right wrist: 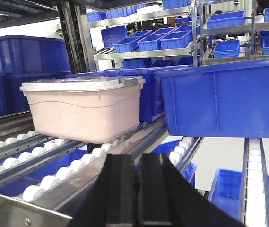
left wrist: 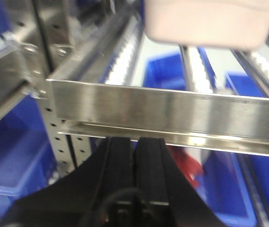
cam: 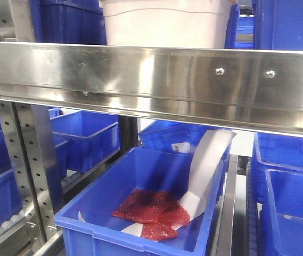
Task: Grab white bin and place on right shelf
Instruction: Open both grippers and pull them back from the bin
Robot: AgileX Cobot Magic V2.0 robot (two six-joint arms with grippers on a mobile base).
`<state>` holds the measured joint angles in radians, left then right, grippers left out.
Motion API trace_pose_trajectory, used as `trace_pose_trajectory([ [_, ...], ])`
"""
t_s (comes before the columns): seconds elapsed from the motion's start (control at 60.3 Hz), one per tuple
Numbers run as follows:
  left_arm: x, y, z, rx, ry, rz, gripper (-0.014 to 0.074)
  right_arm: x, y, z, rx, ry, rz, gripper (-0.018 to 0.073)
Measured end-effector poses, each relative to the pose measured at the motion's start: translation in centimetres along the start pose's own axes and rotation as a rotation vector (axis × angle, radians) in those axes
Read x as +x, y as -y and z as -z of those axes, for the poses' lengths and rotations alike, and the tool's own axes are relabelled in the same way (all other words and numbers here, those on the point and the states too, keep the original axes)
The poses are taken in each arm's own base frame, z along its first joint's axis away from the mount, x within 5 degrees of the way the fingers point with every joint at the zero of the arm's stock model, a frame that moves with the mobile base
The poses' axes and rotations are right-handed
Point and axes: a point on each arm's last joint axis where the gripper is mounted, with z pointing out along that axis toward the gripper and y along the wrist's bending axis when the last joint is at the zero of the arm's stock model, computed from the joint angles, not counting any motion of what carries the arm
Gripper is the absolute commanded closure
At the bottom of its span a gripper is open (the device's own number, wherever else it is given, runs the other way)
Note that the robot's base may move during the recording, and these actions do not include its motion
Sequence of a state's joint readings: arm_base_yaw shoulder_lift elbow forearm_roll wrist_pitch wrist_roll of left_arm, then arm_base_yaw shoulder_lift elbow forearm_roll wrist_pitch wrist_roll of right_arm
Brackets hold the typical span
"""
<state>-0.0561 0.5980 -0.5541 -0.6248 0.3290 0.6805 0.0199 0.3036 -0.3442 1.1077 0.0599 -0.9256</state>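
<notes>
I see the white bin (right wrist: 84,109) sitting on the roller tracks (right wrist: 54,170) of the steel shelf (cam: 156,80), lid on, pale pinkish sides with a wavy ridge. From the front camera it stands just behind the shelf's polished front rail, with blue bins (right wrist: 224,97) close on either side. My right claw (right wrist: 138,189) sits low in front of that level, its two dark fingers pressed together with nothing between them. My left claw (left wrist: 135,175) is below the rail, fingers likewise closed and empty. Under the shelf an open blue bin (cam: 140,213) holds a red mesh bag (cam: 151,210) and a strip of white paper (cam: 207,165).
</notes>
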Motion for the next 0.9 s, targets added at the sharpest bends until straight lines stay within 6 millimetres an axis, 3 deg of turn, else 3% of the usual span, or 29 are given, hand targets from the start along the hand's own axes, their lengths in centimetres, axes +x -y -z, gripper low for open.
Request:
trace_pose_trajectory([
  [0.216, 2.0, 0.2, 1.2, -0.021, 0.045, 0.032, 0.0715, 0.0, 0.0, 0.0, -0.004, -0.003, 0.0, 0.0522],
  [0.896, 2.5, 0.2, 1.1, -0.024, 0.029, 0.046, 0.0715, 0.0, -0.1, 0.0, -0.006, -0.004, 0.0, 0.0522],
])
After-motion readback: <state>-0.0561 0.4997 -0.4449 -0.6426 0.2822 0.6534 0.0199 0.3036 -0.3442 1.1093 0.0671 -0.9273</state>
